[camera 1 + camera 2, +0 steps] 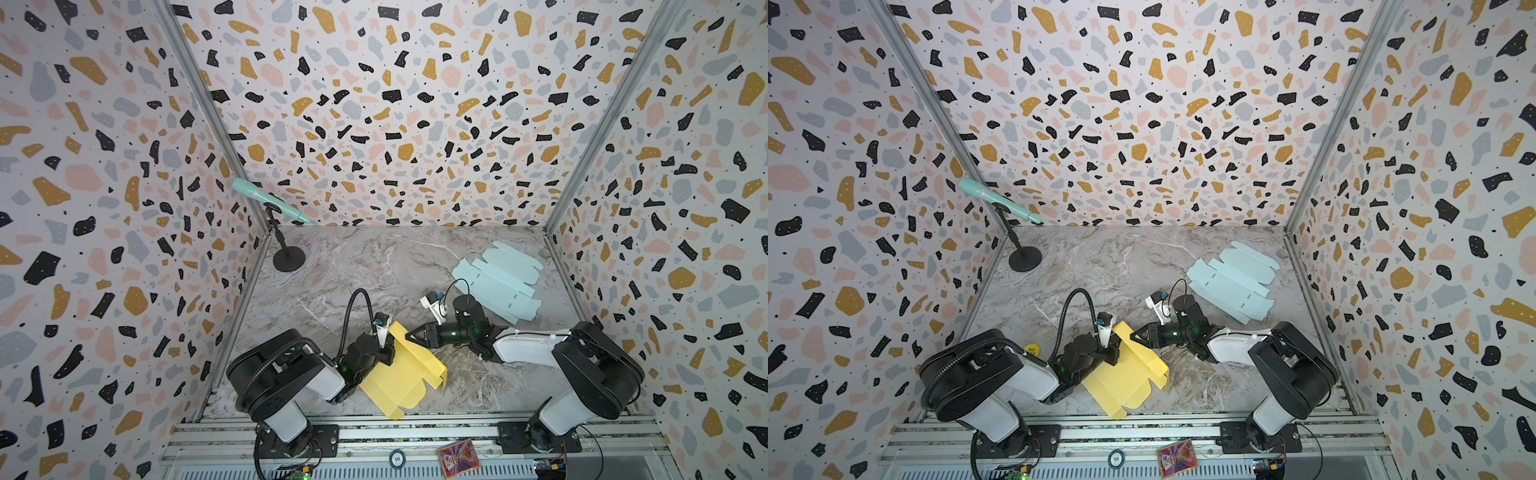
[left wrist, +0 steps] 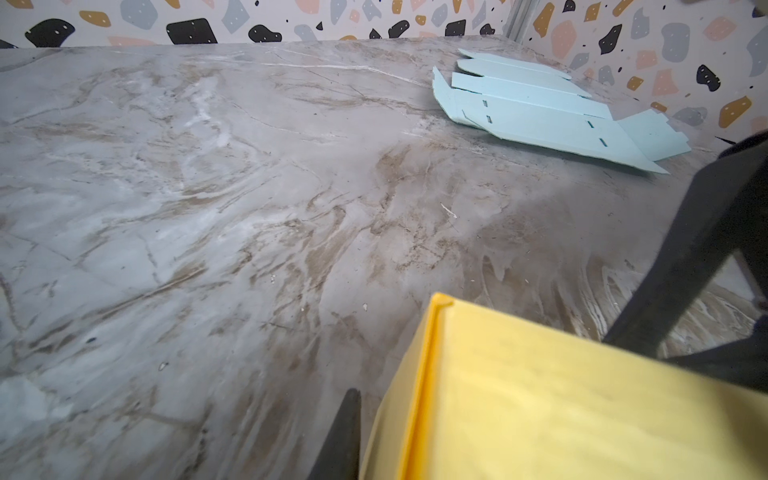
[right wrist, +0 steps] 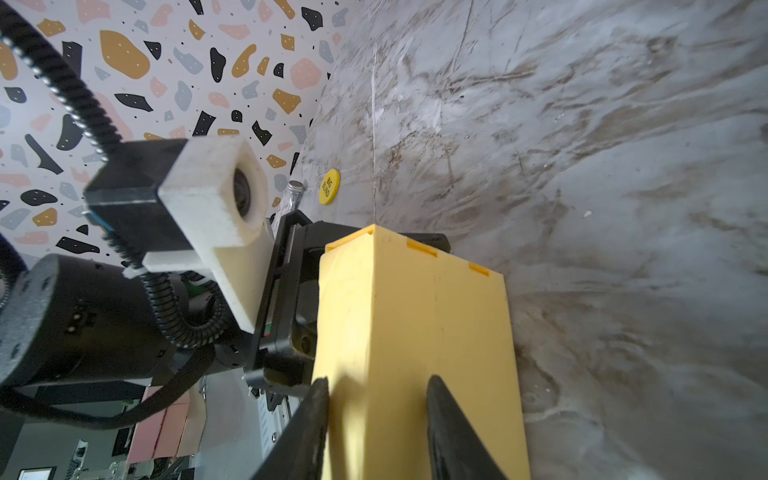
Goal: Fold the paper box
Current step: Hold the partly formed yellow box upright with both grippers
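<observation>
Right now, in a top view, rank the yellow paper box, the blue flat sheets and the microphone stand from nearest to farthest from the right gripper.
1. yellow paper box: front centre, at the tips of the right gripper.
2. blue flat sheets: back right.
3. microphone stand: back left corner.

Both top views look steeply down from high above the near edge onto the whole desk [image 1: 374, 266]. My left wrist camera skims low across it toward the far right. My right wrist camera faces the yellow box [image 3: 415, 332] close up. All four views share that box.
</observation>
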Available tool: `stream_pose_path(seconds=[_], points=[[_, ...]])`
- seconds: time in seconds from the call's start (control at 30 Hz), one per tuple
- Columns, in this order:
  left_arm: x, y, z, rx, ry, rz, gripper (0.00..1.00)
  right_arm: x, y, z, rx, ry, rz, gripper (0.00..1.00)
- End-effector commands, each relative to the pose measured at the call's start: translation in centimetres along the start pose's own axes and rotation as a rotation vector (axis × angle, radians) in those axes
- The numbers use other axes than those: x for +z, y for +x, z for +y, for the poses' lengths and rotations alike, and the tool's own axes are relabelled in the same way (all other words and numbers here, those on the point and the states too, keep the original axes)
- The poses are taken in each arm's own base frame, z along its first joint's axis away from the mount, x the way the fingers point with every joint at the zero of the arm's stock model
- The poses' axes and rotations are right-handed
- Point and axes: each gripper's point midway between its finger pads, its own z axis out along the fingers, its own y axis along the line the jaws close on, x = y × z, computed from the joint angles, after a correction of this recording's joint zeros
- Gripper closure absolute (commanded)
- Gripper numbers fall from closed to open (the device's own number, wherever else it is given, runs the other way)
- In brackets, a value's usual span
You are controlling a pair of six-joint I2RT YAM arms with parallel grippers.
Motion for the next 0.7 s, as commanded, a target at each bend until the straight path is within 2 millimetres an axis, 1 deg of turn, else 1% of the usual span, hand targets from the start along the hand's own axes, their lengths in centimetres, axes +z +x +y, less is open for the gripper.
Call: stream_pose_path(seconds=[0.0,0.1,0.33,0.5,0.67], points=[[-0.3,-0.9,-0.3,-0.009,0.013,-0.052,0.76,-0.1,0.1,0.5,-0.015,-0.006,-0.008,0.60],[-0.4,-0.8,-0.3,-0.012,0.016,-0.055,0.74,-0.4,0.1,0.5,-0.030,0.006,-0.021,0.60],[-0.4,-0.1,0.0,-0.013,0.002,-0.045,0.73,-0.9,-0.8,0.5,-0.100,0.036,-0.046,0.60],[-0.1,0.6,0.3,-0.008,-0.014,-0.030,0.73,-1.0,-0.8,0.4,-0.124,0.034,-0.045,0.61],[-0.1,0.7,0.4,0.002,-0.020,-0.033,0.73,-1.1,-0.6,0.5,-0.128,0.025,-0.048,0.61]])
